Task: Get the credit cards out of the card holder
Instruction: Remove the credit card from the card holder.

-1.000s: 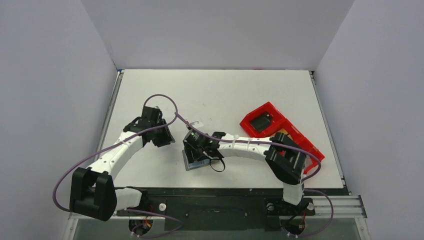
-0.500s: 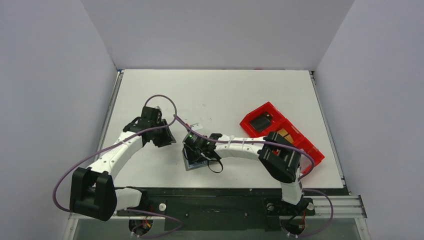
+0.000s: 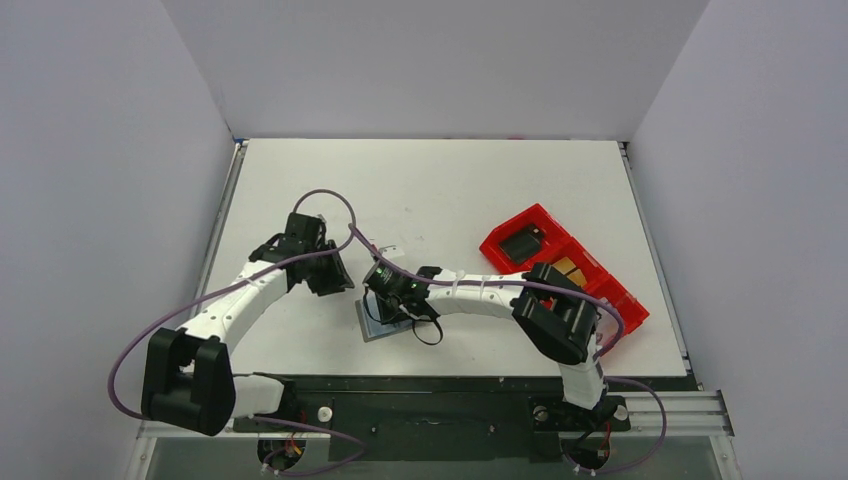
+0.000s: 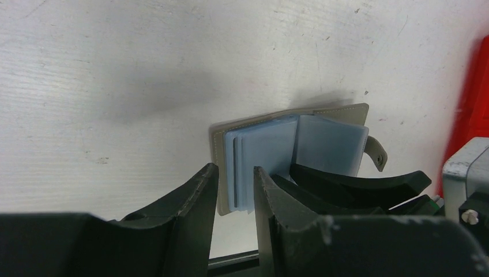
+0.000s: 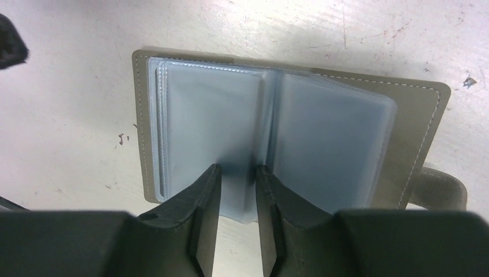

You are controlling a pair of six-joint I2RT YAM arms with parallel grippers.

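**Grey wallet open on the table, right gripper down over its sleeves**

The wallet (image 5: pixel 346 133) lies flat and opened out on the white table (image 3: pixel 450 190), near the front edge and between the two arms. Its taupe cover faces down. The blue-grey clear sleeves face up, fanned into a left and a right stack. In the right wrist view, the strap tab (image 5: pixel 441 187) sticks out at the wallet's right side.

The right gripper (image 5: pixel 236 170) is directly over the wallet. Its two fingers are close together with a narrow gap, astride the near edge of the sleeves by the fold. A strip of sleeve shows in that gap, but I cannot tell whether the fingers pinch it or only hover above it.

The left gripper (image 4: pixel 234 170) hangs to the left of the wallet, apart from it and pointing toward it. Its fingers are a little apart and grasp nothing.

A red tray (image 3: pixel 610 290) lies toward the right side of the table, well apart from the wallet. A black block (image 3: pixel 520 243) sits in its far compartment. In the next compartment a yellow-orange card (image 3: pixel 570 268) shows, partly hidden by the right arm.
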